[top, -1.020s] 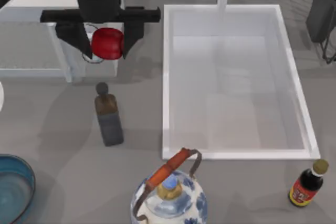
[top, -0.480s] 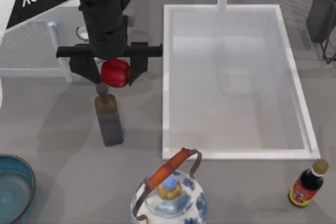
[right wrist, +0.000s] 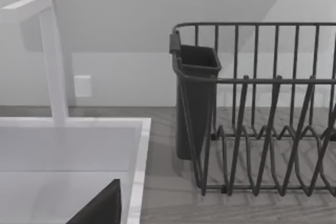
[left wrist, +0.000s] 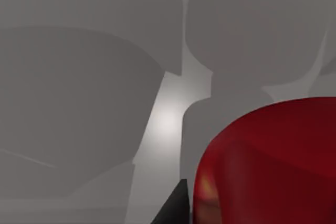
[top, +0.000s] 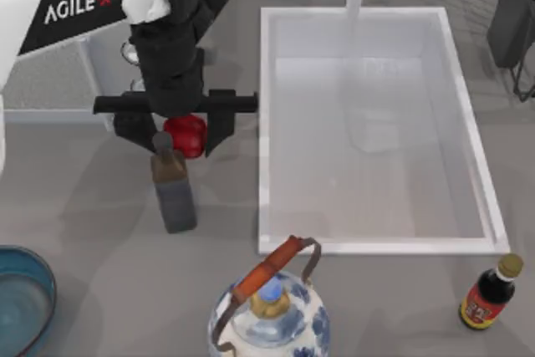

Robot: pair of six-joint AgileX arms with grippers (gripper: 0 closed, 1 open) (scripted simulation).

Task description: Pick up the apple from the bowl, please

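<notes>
Holding the apple (top: 186, 135) in closed jaws, the left gripper (top: 178, 130) hovers over the bench — just above a dark bottle (top: 171, 186), beside the sink (top: 264, 140); bowl (top: 23, 298) well apart.

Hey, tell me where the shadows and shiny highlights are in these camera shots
Top view: soft arm shadows spread over the grey table around the dark bottle, under the left gripper holding the apple. Left wrist view: overlapping grey shadows with one bright patch of table between them, and a small warm glint on the apple. Right wrist view: even light on the dish rack.
</notes>
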